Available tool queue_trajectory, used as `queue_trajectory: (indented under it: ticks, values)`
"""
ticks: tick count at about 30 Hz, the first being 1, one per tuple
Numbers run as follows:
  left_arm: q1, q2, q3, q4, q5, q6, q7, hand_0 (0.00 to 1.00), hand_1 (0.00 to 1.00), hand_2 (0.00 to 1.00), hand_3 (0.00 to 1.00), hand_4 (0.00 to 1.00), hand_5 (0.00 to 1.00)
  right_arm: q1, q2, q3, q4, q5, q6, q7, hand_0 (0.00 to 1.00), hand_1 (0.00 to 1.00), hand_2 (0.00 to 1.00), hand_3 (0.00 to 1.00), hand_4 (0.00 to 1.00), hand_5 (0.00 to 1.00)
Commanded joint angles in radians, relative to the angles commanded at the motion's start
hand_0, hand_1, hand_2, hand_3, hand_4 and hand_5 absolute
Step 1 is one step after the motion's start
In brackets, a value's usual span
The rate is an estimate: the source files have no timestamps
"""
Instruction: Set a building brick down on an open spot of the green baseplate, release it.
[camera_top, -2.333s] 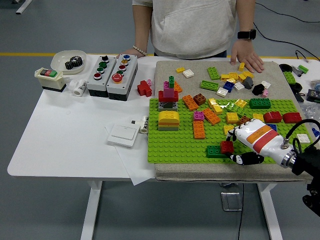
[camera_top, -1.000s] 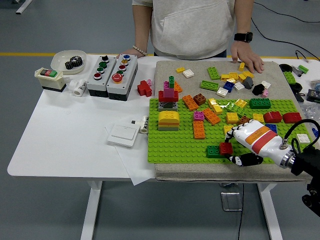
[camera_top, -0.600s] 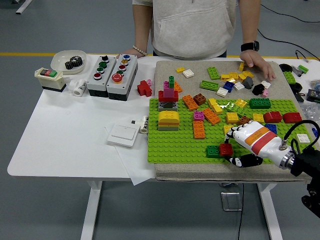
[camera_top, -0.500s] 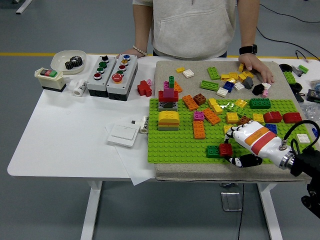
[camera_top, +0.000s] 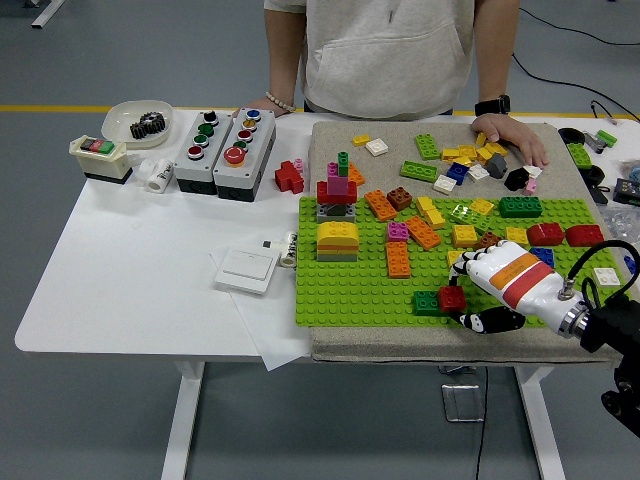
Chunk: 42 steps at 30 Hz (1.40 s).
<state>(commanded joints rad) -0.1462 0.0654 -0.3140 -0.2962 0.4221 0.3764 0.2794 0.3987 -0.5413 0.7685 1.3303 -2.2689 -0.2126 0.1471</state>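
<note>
The right robot hand (camera_top: 478, 292) gripped a small red brick (camera_top: 452, 298) sitting flat, squarish with no clear long axis, near the green baseplate's (camera_top: 350, 290) front edge, touching a green brick (camera_top: 427, 302).

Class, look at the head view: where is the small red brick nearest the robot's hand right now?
The red brick sits near the baseplate's front edge, right of centre, touching a green brick on its left, with the right hand on it.
</note>
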Motion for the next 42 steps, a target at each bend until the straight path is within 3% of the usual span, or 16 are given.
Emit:
queue_trajectory:
  ticks: [22,35,41,42]
  values:
    - [-0.006,0.0,0.01,0.0,-0.018,0.001,-0.006,0.739,0.721,0.724,0.588,0.642,0.665,0.005,0.018,0.013,-0.005,0.0,0.001,-0.001,0.357,0.539,0.711,0.589,0.808,0.433]
    - [-0.006,0.0,0.009,0.001,-0.018,0.0,-0.007,0.738,0.72,0.725,0.588,0.642,0.665,-0.004,0.001,0.016,0.027,0.0,0.009,0.0,0.359,0.541,0.712,0.592,0.81,0.434]
    - [-0.006,0.0,0.011,0.002,-0.021,0.0,-0.008,0.738,0.721,0.724,0.588,0.642,0.663,-0.021,-0.006,0.034,0.058,0.0,-0.011,-0.001,0.387,0.571,0.73,0.622,0.822,0.44]
    - [-0.006,0.0,0.011,0.002,-0.022,0.0,-0.008,0.739,0.721,0.723,0.588,0.642,0.664,-0.025,-0.007,0.04,0.065,0.0,-0.016,-0.001,0.529,0.634,0.783,0.751,0.841,0.446]
